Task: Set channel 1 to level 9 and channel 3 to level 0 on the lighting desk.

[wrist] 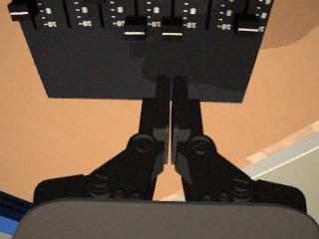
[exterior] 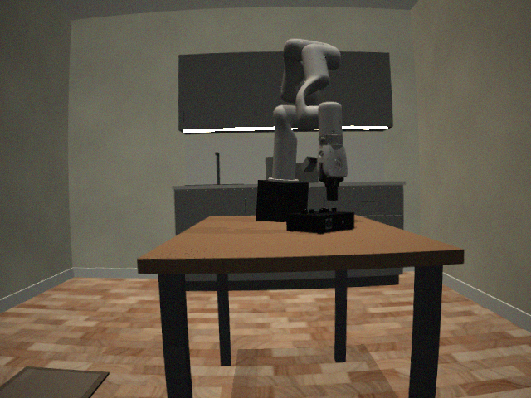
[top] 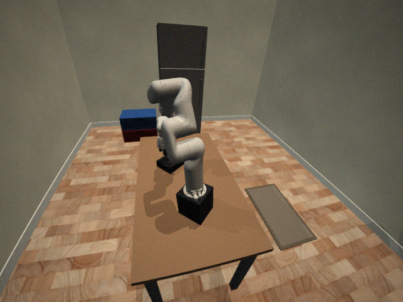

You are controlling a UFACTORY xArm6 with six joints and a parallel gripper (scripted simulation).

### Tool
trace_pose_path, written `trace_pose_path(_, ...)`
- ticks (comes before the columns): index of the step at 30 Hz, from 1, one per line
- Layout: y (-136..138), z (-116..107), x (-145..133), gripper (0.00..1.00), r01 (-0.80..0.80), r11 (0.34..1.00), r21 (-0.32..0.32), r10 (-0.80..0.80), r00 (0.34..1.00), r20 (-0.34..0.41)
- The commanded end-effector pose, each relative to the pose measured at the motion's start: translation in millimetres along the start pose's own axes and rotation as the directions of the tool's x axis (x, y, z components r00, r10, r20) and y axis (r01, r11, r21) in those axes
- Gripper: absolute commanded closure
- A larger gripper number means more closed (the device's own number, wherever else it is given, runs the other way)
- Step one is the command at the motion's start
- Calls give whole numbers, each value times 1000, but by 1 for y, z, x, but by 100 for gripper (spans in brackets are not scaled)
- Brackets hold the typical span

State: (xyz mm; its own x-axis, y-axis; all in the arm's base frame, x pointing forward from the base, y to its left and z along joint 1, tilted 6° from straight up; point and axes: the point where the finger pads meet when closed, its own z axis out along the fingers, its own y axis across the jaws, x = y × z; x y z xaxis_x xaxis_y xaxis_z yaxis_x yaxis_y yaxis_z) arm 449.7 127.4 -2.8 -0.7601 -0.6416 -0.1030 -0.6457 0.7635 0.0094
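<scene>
The black lighting desk (wrist: 100,60) (exterior: 320,222) (top: 166,166) stands on its feet on the wooden table (top: 195,253) (exterior: 299,250) (wrist: 67,133). In the wrist view several fader caps show along the top. My gripper (wrist: 170,95) (exterior: 332,197) is shut and empty. It points down, a little above the desk's near edge, in line with the two middle caps and touching none.
The arm's black base block (top: 194,202) (exterior: 280,206) stands on the table close behind the desk. On the floor are a blue and red crate stack (top: 138,123) and a grey mat (top: 279,216). A tall dark cabinet (top: 181,65) stands at the far wall.
</scene>
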Motion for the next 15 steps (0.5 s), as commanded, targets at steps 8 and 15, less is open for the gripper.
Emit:
trace_pose_path(8,-1,1,-2,100,0,1000,2,0,1000,3)
trace_pose_path(15,-1,4,-2,100,0,1000,2,0,1000,3)
